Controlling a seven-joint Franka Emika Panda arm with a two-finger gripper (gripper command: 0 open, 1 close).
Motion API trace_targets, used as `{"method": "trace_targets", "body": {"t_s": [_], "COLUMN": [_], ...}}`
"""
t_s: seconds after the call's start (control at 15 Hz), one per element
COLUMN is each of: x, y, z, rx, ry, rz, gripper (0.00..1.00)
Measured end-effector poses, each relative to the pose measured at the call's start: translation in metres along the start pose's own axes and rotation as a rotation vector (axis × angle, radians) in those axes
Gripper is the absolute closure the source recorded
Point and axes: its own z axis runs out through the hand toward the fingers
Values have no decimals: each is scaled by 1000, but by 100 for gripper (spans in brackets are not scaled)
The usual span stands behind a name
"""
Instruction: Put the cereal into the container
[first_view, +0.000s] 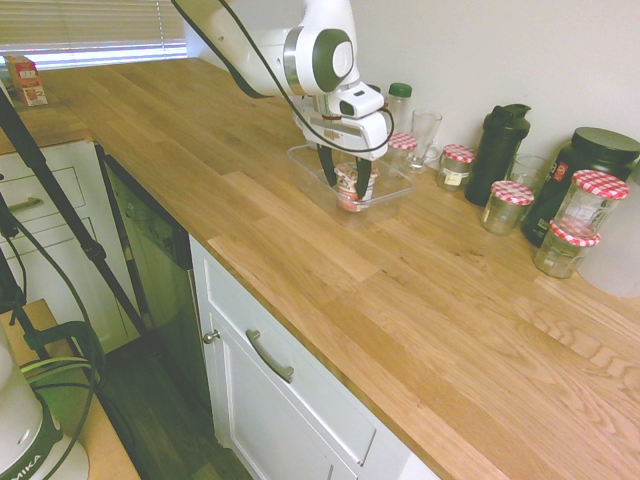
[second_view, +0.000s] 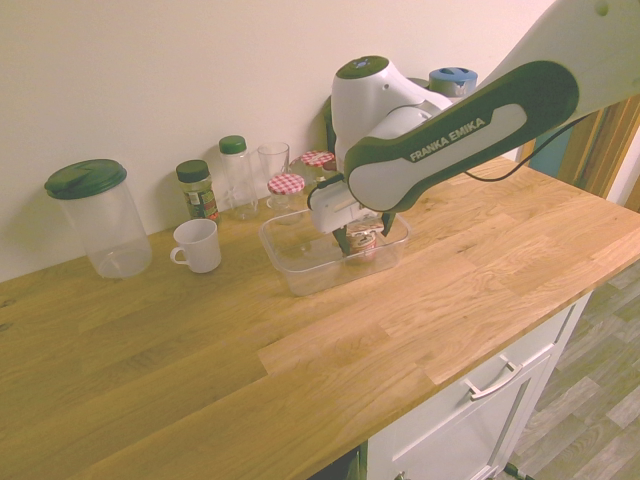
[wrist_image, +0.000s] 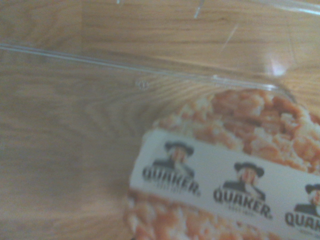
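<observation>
We find the cereal standing inside the container, toward the end of the tub nearer the counter's front edge, its red base down on the clear floor and its printed top facing up. Its long axis runs upright, or very nearly so; a slight lean cannot be ruled out, since the fingers hide part of it. The wrist view looks almost straight down onto that top, with the Quaker band across it and the tub's clear wall just beside it, so the cup lies directly beneath the hand rather than off to any side.

The gripper hangs over the cup, pointing steeply downward, and its two dark fingers stand on either side of the cup with the jaws spread. We judge that the hold is let go, or is just being let go, though we cannot tell for sure whether a finger touches the wrapper.

As the cup sits between the fingers and below the hand, we judge the coming move to be a straight lift along the cup's own upright axis; a sideways pull could catch the wrapper and tip it. The tub rests on the wooden counter, with checkered-lid jars and a drinking glass near its far side, by the wall.
</observation>
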Motion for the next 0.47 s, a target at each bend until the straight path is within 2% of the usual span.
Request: {"method": "trace_targets", "body": {"t_s": [0.27, 0.47], "x": [1, 0], "y": [31, 51], "z": [-24, -45], "rx": [31, 59], "ry": [-44, -37], "rz": [15, 19], "gripper": [0, 0]}}
